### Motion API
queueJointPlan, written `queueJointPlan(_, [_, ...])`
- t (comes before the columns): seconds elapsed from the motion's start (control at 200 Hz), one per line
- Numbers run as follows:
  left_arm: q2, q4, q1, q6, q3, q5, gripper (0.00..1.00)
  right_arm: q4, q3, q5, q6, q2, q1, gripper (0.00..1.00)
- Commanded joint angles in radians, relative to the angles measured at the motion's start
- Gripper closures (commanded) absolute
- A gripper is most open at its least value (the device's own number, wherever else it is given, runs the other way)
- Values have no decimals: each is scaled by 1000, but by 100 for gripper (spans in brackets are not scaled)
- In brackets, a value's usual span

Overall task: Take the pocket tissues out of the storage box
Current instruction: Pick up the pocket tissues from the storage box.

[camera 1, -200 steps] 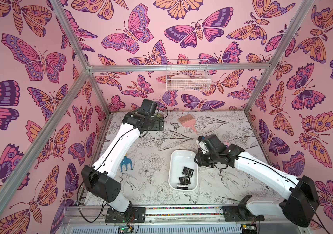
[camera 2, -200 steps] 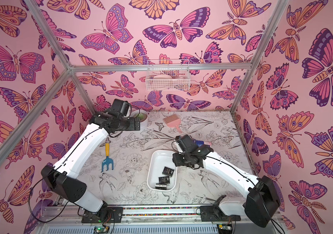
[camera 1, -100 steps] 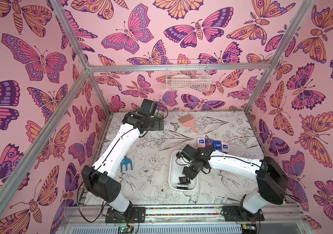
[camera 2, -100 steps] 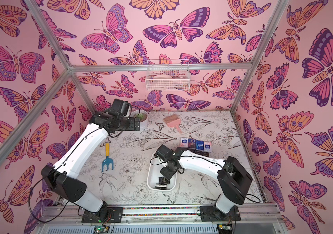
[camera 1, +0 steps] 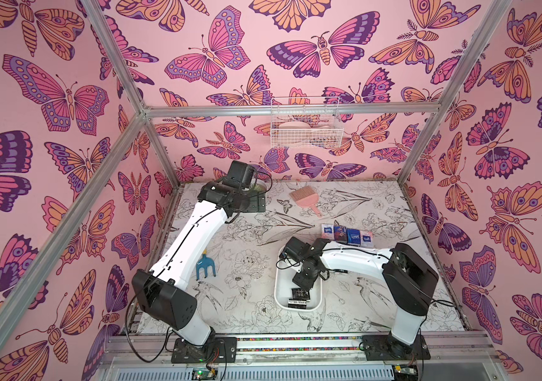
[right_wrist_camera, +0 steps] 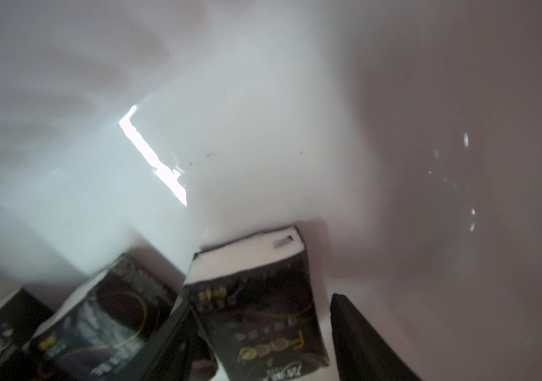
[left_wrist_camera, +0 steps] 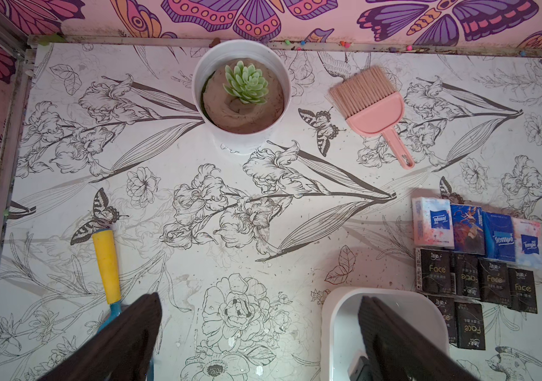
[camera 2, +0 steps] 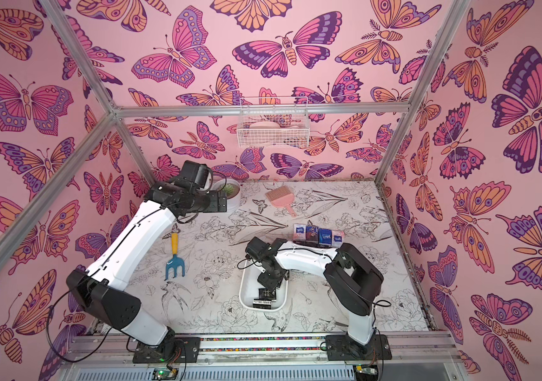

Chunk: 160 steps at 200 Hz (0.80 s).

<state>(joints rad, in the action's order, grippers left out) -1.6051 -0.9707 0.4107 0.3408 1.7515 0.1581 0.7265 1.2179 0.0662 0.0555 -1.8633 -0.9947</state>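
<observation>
The right hand point(right_wrist_camera: 259, 300) is spread apart inside the box point(right_wrist_camera: 263, 132), around one pack point(right_wrist_camera: 263, 330). More packs point(left_wrist_camera: 477, 250) are lined up just beside the box. The left hand point(left_wrist_camera: 259, 297) is spread apart too.

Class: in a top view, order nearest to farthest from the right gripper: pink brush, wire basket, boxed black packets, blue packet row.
1. Black packets, beneath right gripper.
2. Blue packet row, just beyond.
3. Pink brush, farther back.
4. Wire basket, back wall.

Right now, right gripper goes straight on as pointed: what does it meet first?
Probably the black "Face" tissue packet straddled by the right gripper, then the white plastic storage box beneath; depth unclear.
</observation>
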Motion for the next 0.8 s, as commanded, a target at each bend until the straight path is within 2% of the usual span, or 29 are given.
queueJointPlan(0.0, [25,-26,-9,-15,-10,17,0,9,38,23,-20,-40,1,44])
queueJointPlan(0.06, [23,-26,-10,-13,-9,15,0,1,44,19,-30,-52,2,53])
queueJointPlan(0.135, [21,-25,-10,-14,-7,15,0,-12,49,16,-44,-49,3,59])
queueJointPlan(0.406, [22,-25,-12,-11,-9,20,0,-54,62,-35,-134,111,48,62])
queueJointPlan(0.651, [17,-24,-13,-6,-7,13,0,-140,-81,-128,-311,408,220,65])
queueJointPlan(0.796, [10,-22,-13,-2,0,5,0,-104,-204,-93,-410,539,360,65])
